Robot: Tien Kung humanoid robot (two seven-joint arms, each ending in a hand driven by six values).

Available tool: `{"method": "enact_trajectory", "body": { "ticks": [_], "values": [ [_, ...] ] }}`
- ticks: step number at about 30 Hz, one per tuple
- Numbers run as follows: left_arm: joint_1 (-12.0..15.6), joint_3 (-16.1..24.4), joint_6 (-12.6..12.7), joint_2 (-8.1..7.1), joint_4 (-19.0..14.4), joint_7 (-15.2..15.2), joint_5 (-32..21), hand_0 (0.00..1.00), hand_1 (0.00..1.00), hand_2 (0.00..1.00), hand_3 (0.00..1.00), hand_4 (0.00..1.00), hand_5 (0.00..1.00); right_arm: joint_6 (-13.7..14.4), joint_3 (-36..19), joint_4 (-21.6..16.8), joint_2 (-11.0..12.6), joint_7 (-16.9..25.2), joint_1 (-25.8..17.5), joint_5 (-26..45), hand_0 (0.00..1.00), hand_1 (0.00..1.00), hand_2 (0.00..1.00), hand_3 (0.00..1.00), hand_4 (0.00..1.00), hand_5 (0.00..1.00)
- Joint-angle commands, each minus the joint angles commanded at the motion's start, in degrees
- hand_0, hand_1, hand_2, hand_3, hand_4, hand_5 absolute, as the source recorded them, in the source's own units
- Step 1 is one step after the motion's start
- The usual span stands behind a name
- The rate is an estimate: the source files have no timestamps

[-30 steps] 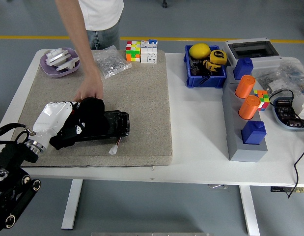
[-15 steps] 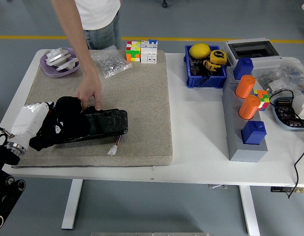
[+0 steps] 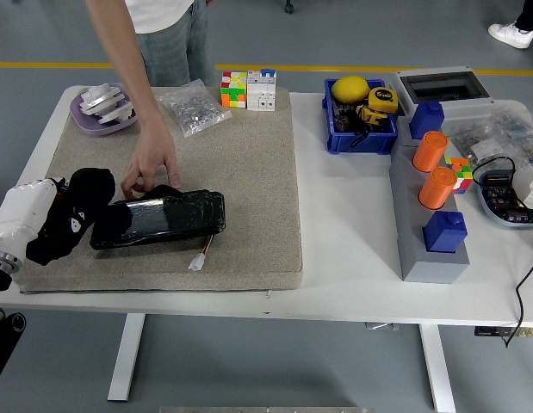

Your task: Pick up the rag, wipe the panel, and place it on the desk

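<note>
My hand (image 3: 25, 219) is white, gripping a black rag (image 3: 75, 211) with a small white mark. The panel (image 3: 160, 219) is glossy black, with a red-and-white lead at its lower edge. The mat (image 3: 249, 181) is beige; the table (image 3: 352, 258) is white. The bowl (image 3: 104, 110) is lilac. The cube (image 3: 233, 89) shows green, orange, yellow and red squares. The bin (image 3: 361, 138) is blue, holding a yellow ball (image 3: 350, 88). Two cylinders (image 3: 430, 151) are orange, on a grey stand (image 3: 421, 258) with blue blocks (image 3: 444, 231).
</note>
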State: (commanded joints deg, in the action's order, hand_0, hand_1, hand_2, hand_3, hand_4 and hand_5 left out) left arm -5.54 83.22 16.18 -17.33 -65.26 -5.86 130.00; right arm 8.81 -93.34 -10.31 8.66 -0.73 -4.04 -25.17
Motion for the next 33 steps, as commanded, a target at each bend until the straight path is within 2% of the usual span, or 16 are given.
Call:
{"method": "enact_trajectory", "body": {
  "ticks": [2,6,7,9,12,13,18,19,24,25,30,31,33],
  "values": [
    [-0.3,0.3,0.4,-0.15,1.0,-0.5,0.0,0.316,0.25,0.504,0.426,0.067,0.002,0.0,0.1,0.0,0.0,0.0,0.0,0.1,0.539,0.568,0.642,0.589,0.998,0.499],
    [-1.7,0.8,2.2,-0.67,5.4,-2.9,0.0,0.316,0.25,0.504,0.426,0.067,0.002,0.1,0.3,0.0,-0.1,0.0,0.0,0.3,0.539,0.568,0.642,0.589,0.998,0.499],
    [-2.2,0.7,2.7,-0.85,6.7,-3.8,0.0,0.316,0.333,0.516,0.45,0.156,0.002,0.1,0.3,0.0,-0.1,-0.1,0.0,0.3,0.539,0.568,0.642,0.589,0.998,0.499],
    [-3.2,0.3,3.7,-1.11,9.2,-5.8,0.0,0.316,0.333,0.516,0.45,0.156,0.002,0.1,0.1,0.0,-0.1,0.0,0.0,0.2,0.539,0.568,0.642,0.589,0.998,0.499],
    [-4.3,0.6,3.9,-1.15,12.2,-6.9,-0.4,0.316,0.333,0.516,0.45,0.156,0.002,-0.1,-0.5,0.0,-0.1,0.0,0.1,-0.5,0.539,0.568,0.642,0.589,0.998,0.499],
    [-4.4,0.7,3.6,-1.13,12.6,-6.9,-0.4,0.577,0.676,0.653,0.559,0.563,0.071,-0.1,-0.5,0.0,-0.1,0.0,0.1,-0.7,0.538,0.568,0.642,0.589,0.998,0.499],
    [-4.6,0.7,2.1,-1.12,12.1,-5.3,0.0,0.577,0.676,0.653,0.559,0.563,0.071,-0.1,-0.4,0.0,-0.2,0.0,0.0,-0.5,0.538,0.568,0.642,0.589,0.998,0.499],
    [-4.7,0.6,2.0,-1.1,12.0,-5.1,0.0,0.803,0.846,0.825,0.73,0.765,0.121,0.0,-0.2,0.0,-0.2,0.0,0.0,-0.4,0.539,0.568,0.642,0.589,0.998,0.499],
    [-4.7,0.6,1.2,-0.97,11.7,-4.0,0.0,0.803,0.846,0.825,0.73,0.765,0.121,0.0,-0.4,0.0,-0.3,0.0,0.0,-0.4,0.539,0.568,0.642,0.589,0.998,0.499],
    [-4.7,0.6,0.9,-0.97,11.8,-3.6,0.0,0.873,0.898,0.863,0.84,0.895,0.252,0.0,-0.6,0.0,-0.4,0.0,0.0,-0.6,0.54,0.568,0.642,0.59,0.998,0.5],
    [-4.4,1.2,0.1,-0.89,11.6,-2.2,0.0,0.873,0.898,0.863,0.84,0.895,0.252,0.0,-1.5,0.0,-0.4,0.1,0.1,-1.5,0.54,0.568,0.642,0.59,0.998,0.5],
    [-4.3,1.4,0.0,-0.85,11.5,-2.2,0.0,0.923,0.921,0.884,0.858,0.958,0.352,0.0,-1.5,0.0,-0.4,0.1,0.1,-1.6,0.541,0.568,0.642,0.59,0.998,0.5],
    [-4.1,1.7,-0.1,-0.7,11.1,-2.1,0.0,0.923,0.921,0.884,0.858,0.958,0.352,0.0,-1.5,0.0,-0.5,0.0,0.1,-1.6,0.541,0.568,0.642,0.59,0.998,0.5]
  ]
}}
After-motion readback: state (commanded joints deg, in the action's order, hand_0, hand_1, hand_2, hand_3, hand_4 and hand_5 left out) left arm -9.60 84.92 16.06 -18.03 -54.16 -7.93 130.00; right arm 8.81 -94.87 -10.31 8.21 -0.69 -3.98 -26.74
